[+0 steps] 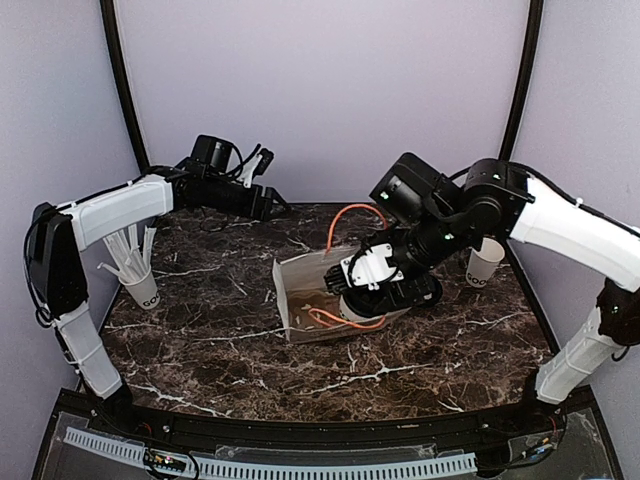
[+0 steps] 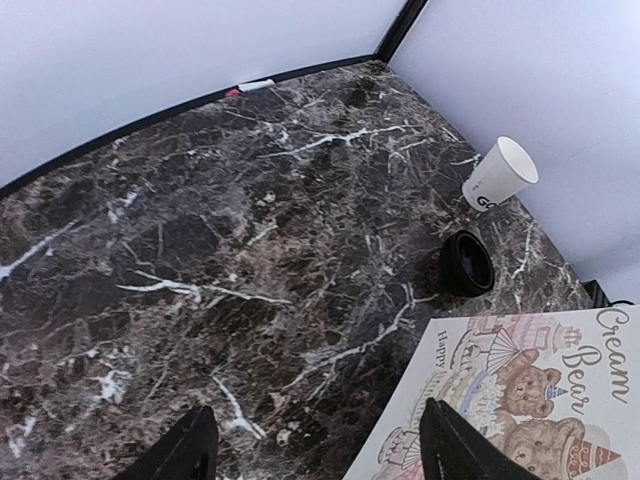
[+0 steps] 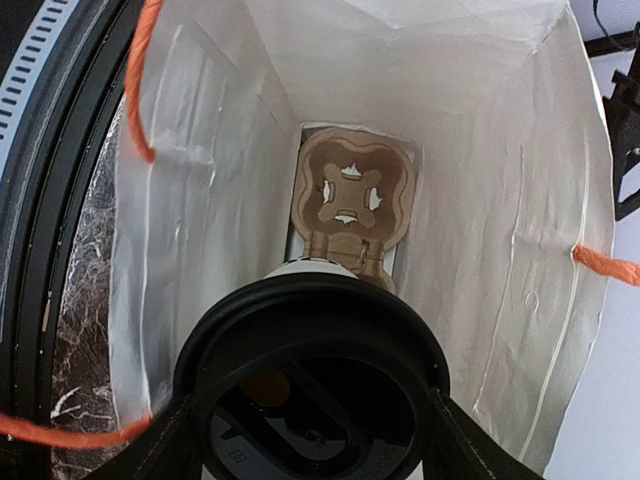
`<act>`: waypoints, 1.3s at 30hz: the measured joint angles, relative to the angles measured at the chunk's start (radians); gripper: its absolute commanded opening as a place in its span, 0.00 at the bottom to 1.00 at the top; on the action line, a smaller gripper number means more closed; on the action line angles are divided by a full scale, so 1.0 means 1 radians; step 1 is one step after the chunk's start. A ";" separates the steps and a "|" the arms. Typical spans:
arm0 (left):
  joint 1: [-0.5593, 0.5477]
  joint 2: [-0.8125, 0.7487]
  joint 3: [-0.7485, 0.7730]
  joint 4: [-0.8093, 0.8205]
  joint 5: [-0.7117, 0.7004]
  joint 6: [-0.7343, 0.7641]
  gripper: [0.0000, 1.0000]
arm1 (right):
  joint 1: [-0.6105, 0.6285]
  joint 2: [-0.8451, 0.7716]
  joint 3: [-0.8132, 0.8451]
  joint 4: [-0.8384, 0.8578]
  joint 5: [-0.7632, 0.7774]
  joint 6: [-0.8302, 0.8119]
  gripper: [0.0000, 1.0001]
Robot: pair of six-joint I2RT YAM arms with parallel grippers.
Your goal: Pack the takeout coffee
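One takeout coffee (image 3: 310,335): black lid facing the right wrist camera, a sliver of white cup behind it. It sits in the mouth of the paper bag (image 3: 200,180) with white bag walls on both sides, and the right gripper (image 3: 310,440) is clamped on it, one finger each side of the lid. One bag, standing upright mid-table (image 1: 305,290), with two orange handles (image 1: 345,215). One brown cardboard cup carrier (image 3: 350,200) lies at the bottom of the bag, beyond the cup; the right wrist and top views show it. From the top view the right gripper (image 1: 365,285) covers part of the bag mouth, but I can pick the coffee out there. Two other cups: an open white one (image 1: 485,262) on the right and one with straws (image 1: 143,285) on the left, both upright on the marble table (image 1: 200,340). The left gripper (image 1: 268,200) is at the back left, well away from the bag, fingers spread with nothing between them (image 2: 318,415). The left wrist view adds one black round lid-like piece (image 2: 468,262) near the open cup (image 2: 500,173), plus the bag's printed "Cream Bear" face (image 2: 520,400).
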 measured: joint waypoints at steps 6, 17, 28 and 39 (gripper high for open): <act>-0.007 0.053 -0.102 0.134 0.152 -0.071 0.65 | 0.047 -0.106 -0.119 0.026 0.074 -0.071 0.49; -0.119 0.188 -0.126 0.259 0.208 -0.136 0.55 | 0.097 -0.181 -0.349 0.132 0.183 -0.176 0.50; -0.187 0.298 -0.131 0.346 0.267 -0.184 0.53 | 0.112 -0.200 -0.454 0.316 0.291 -0.261 0.49; -0.189 0.331 -0.144 0.422 0.326 -0.212 0.51 | 0.112 -0.172 -0.536 0.449 0.339 -0.273 0.48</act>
